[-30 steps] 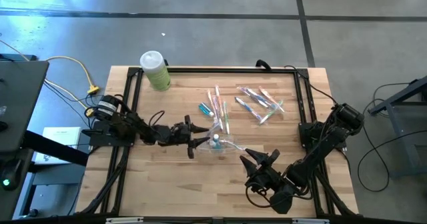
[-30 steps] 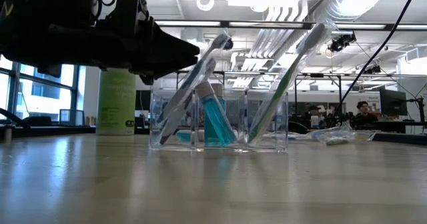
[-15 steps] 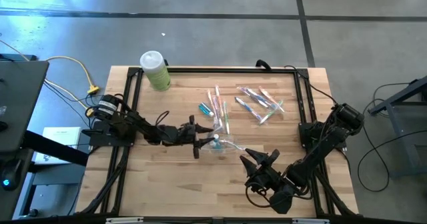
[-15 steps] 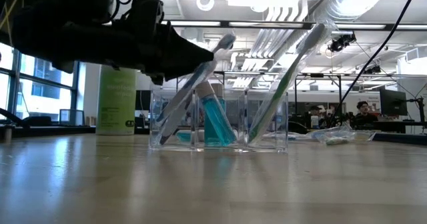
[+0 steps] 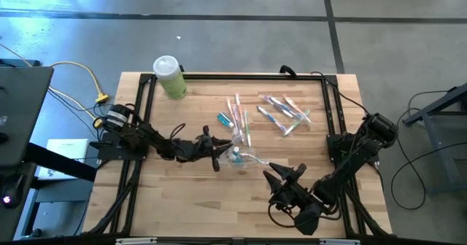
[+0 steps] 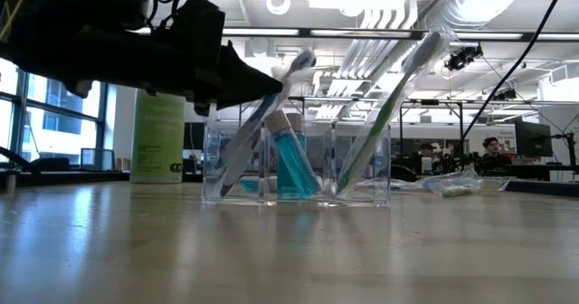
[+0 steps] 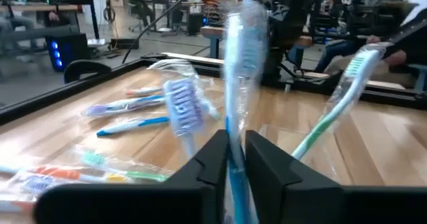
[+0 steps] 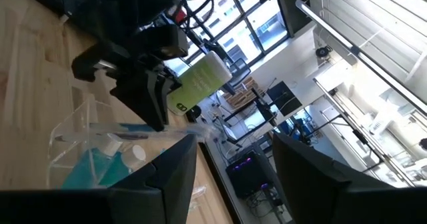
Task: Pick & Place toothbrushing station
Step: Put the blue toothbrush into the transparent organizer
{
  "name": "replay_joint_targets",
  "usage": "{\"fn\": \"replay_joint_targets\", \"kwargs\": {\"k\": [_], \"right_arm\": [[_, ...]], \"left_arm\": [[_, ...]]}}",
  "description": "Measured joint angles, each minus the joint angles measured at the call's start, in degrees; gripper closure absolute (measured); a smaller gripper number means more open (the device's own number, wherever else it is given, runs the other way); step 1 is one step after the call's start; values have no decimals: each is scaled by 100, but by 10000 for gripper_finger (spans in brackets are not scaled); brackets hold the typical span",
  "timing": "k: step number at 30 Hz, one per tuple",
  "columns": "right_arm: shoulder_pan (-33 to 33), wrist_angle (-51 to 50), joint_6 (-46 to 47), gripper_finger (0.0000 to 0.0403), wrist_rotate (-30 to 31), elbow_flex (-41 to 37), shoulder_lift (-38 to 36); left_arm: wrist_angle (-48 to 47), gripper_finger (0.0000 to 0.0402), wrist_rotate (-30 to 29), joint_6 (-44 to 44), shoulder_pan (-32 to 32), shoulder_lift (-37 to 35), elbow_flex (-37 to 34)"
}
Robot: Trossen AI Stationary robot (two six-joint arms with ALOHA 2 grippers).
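Fingers (image 7: pixel 220 161) of the left gripper (image 7: pixel 230 159) pinch a wrapped toothbrush (image 7: pixel 235 84) standing in the clear holder (image 6: pixel 298 164); right gripper (image 5: pixel 286 173) waits, fingers wide, near the counter (image 5: pixel 182 194) edge.

We see a pale wooden table (image 5: pixel 182 194) framed in black, a light green cylindrical canister with a white lid (image 5: pixel 168 76), and a clear plastic organiser (image 6: pixel 298 164) holding a teal tube (image 6: pixel 294 164). The wrapped toothbrush with the green handle (image 6: pixel 384 114) looks white-headed, perhaps.
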Motion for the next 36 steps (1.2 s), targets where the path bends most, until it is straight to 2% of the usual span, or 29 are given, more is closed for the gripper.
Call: {"fn": "replay_joint_targets", "kwargs": {"k": [3, 8, 20, 36], "right_arm": [[0, -57, 40, 213, 0, 0, 0], [8, -61, 40, 213, 0, 0, 0], [114, -113, 169, 213, 2, 0, 0], [114, -185, 169, 213, 2, 0, 0]], "left_arm": [[2, 390, -44, 227, -88, 0, 0], [-3, 391, -84, 195, -270, 0, -22], [47, 393, -1286, 16, -912, 0, -26], [-510, 384, -1302, -244, -1011, -4, -22]]}}
